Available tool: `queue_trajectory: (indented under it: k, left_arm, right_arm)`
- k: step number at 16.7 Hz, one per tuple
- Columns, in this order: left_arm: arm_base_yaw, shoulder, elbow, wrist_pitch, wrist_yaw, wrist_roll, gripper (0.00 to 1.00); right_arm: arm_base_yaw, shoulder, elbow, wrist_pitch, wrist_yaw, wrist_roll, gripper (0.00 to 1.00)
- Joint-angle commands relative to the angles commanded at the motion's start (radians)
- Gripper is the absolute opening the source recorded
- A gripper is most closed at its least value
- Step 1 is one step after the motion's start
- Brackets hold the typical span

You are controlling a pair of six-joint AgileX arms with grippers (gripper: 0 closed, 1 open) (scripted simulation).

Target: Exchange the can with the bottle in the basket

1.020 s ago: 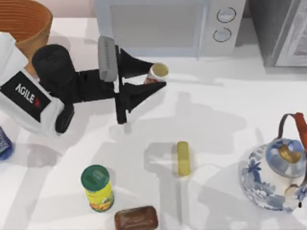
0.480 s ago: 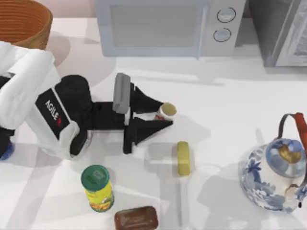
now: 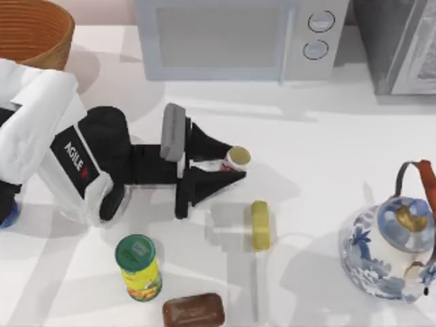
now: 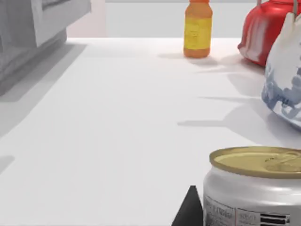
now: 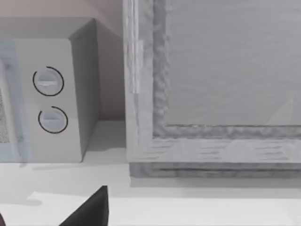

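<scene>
left gripper clamped around the little can, mid-table

so in the top view the left gripper (image 3: pixel 230 164) is out over the middle of the white table (image 3: pixel 327 150), in front of the microwave (image 3: pixel 242 37); its two black fingers (image 3: pixel 211 144) sit on either side of the can (image 3: pixel 236 159), closed in tight against it, so it has hold of the thing; the can is white with red marks and a tan-gold lid; can't tell from above if it's touching the table or lifted a bit; in the left wrist view the same can (image 4: pixel 254 188) is right up close, gold top and silvery-white body, with one black fingertip (image 4: pixel 189 209) just beside it

the basket (image 3: pixel 34 30) is well apart from it, up in the far left corner of the table; something else (image 3: pixel 7 214) is just a sliver of deep blue at the left edge, mostly hidden by the white arm

other stuff on the table: a yellow container with a green lid (image 3: pixel 139 267) near the front, a brown block (image 3: pixel 193 310) just beside it, a yellow-green bar (image 3: pixel 259 225) near the gripper, and a blue-and-white teapot (image 3: pixel 392 255) at the right side

right gripper: the right wrist view has a dark fingertip (image 5: pixel 91 209) at its edge, with the microwave dials (image 5: pixel 49 99) and a grey cabinet (image 5: pixel 211 84) beyond; can't tell whether it's open or closed
</scene>
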Motion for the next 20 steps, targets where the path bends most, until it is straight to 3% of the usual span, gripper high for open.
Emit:
queue_trajectory:
  k: [7,17,20]
  left_arm:
    - [0.0,0.0,0.0,0.0,0.0,0.0,0.98]
    - [0.003,0.0,0.0,0.0,0.0,0.0,1.0]
    - [0.028,-0.061,-0.033,-0.048,-0.048,0.0,1.0]
  right_arm:
    - [0.0,0.0,0.0,0.0,0.0,0.0,1.0]
    - [0.0,0.0,0.0,0.0,0.0,0.0,1.0]
    - [0.0,0.0,0.0,0.0,0.0,0.0,1.0]
